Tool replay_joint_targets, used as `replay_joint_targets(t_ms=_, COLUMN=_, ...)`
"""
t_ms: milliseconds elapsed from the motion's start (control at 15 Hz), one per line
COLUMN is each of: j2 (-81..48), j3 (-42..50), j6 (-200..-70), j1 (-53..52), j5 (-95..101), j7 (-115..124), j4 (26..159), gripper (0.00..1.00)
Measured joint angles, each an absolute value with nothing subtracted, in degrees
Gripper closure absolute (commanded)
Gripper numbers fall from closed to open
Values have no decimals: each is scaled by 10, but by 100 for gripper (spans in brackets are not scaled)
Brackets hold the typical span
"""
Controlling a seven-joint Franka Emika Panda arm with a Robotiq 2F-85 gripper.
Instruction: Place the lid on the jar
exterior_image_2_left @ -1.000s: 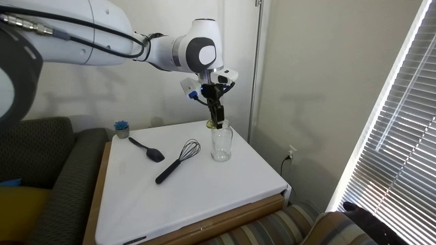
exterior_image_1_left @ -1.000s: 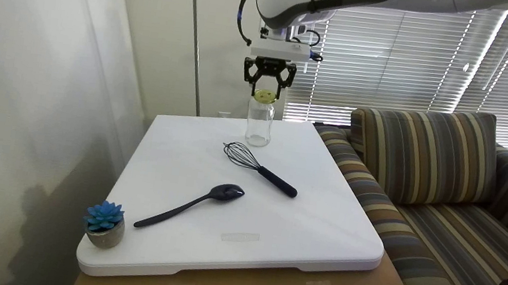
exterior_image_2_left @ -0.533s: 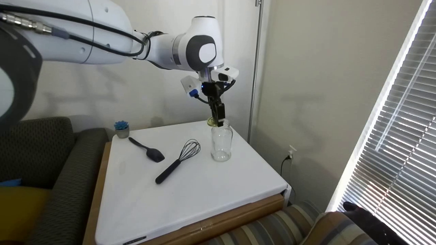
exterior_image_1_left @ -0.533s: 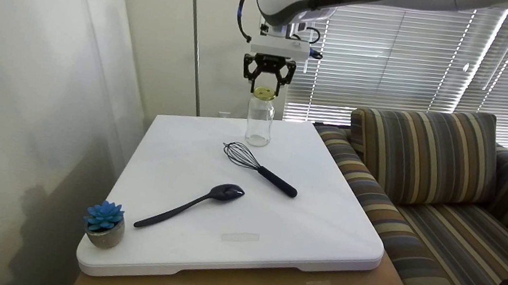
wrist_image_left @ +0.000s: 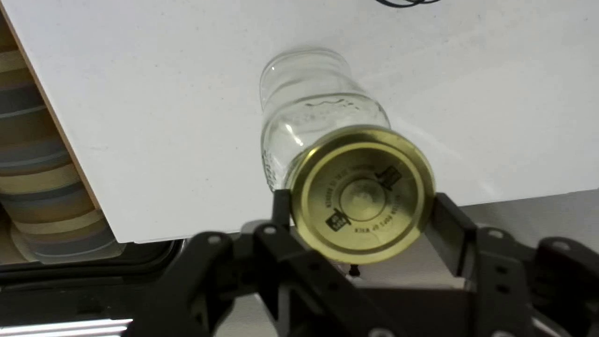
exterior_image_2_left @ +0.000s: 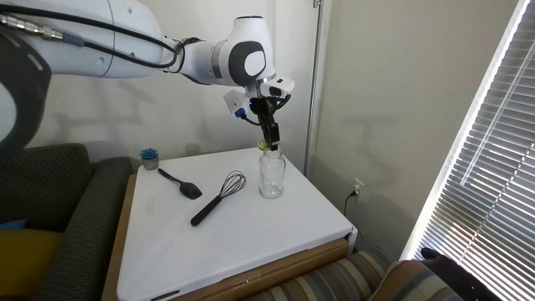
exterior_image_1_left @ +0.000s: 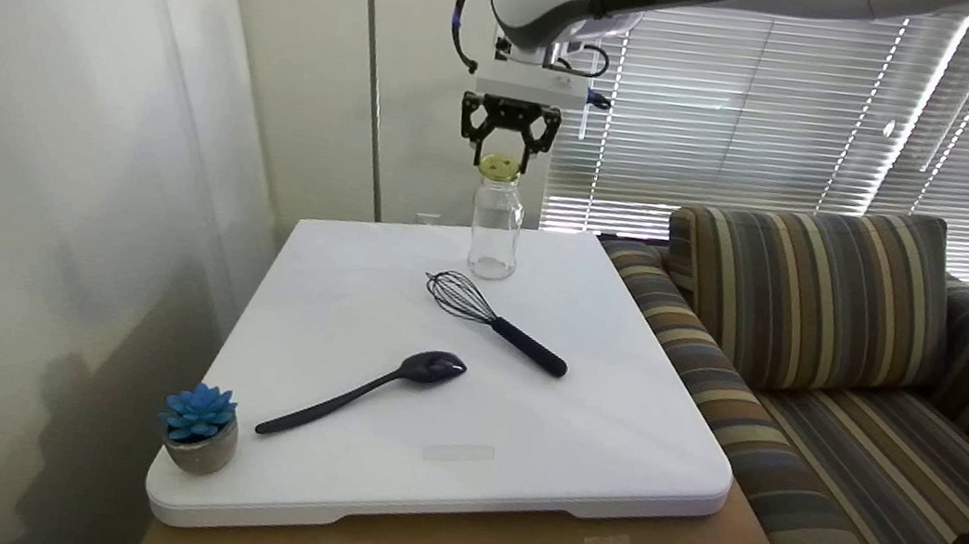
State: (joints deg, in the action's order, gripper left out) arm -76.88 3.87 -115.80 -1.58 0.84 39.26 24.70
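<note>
The coming move turns on how the lid (wrist_image_left: pixel 362 194) lines up with the mouth of the upright jar (exterior_image_2_left: pixel 271 175). The jar stands on the tabletop (exterior_image_1_left: pixel 594 436), its long axis vertical, and the lid is held over it, close to the rim; whether the two touch cannot be told. In an exterior view the lid (exterior_image_2_left: pixel 263 145) looks a little off to one side of the mouth, the side where the whisk (exterior_image_2_left: pixel 219 198) lies. In the wrist view it hides most of the mouth, with part of the glass neck showing past its edge. The lid also looks tipped rather than level. Centring it probably calls for a slight shift away from the whisk, then levelling and lowering.

The gripper (wrist_image_left: pixel 361 211) points downward and has the lid pinched by its edge, one of the fingers (wrist_image_left: pixel 282 208) on each side. They stand apart by the lid's width. Whether a fingertip also meets the jar is unclear. Placing seems to be the step in hand, with release yet to come; letting go off-centre could make the lid slip off.
</note>
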Motion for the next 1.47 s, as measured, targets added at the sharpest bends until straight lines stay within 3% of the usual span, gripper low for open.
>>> replay_joint_targets(t_ms=1467, j2=-774, j3=43, j6=-1201, j1=-11, j5=8, j7=444, j4=252, gripper=53)
